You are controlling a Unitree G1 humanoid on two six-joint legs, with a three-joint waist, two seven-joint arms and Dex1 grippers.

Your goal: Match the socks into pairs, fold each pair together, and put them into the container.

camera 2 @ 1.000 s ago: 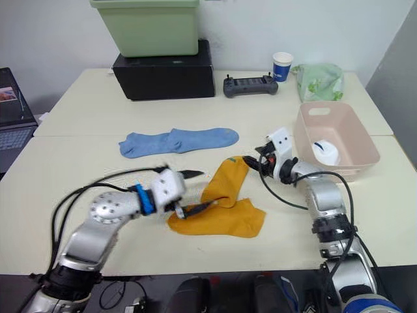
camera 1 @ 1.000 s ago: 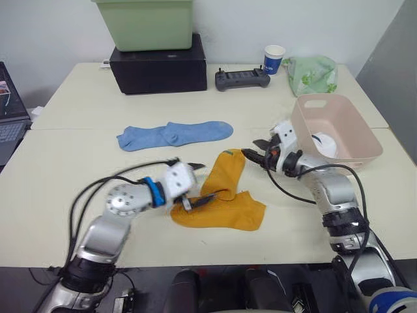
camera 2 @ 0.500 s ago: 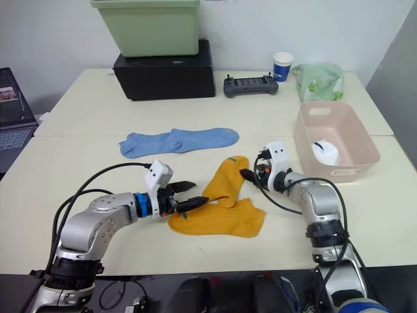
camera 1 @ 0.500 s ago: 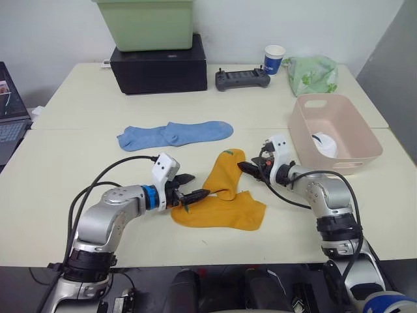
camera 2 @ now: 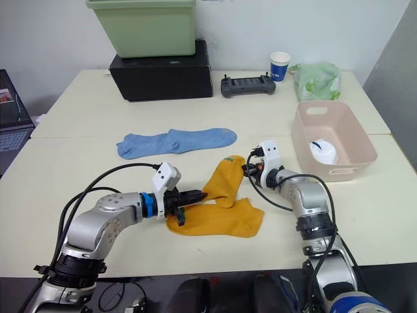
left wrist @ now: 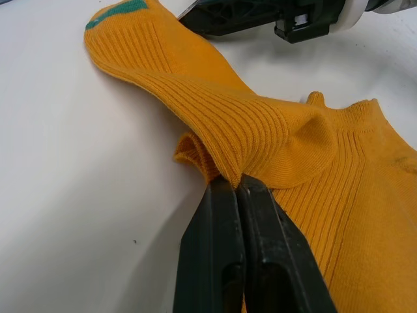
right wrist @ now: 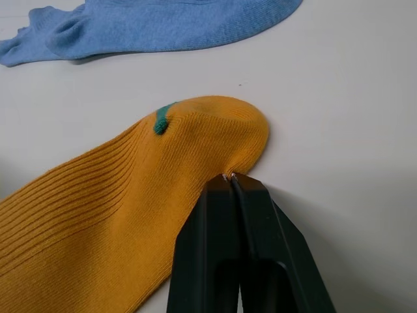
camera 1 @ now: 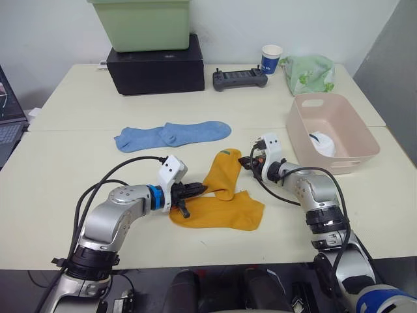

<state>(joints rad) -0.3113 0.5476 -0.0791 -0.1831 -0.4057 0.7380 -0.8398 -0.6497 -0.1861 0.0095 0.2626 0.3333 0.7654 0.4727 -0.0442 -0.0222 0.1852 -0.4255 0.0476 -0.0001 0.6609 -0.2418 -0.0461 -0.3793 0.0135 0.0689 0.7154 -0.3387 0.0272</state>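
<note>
Left end effector (left wrist: 236, 186) pinched shut on soft ribbed mustard-orange sock (camera 1: 225, 179) mid-fold | right end effector (right wrist: 229, 177) clamps its toe edge | limp, light; hold opposite ends

Office or lab: pale tables (camera 1: 58, 163), laptop (camera 2: 8, 107), handheld controller (camera 1: 239, 79), paper cup (camera 1: 271, 58).
</note>
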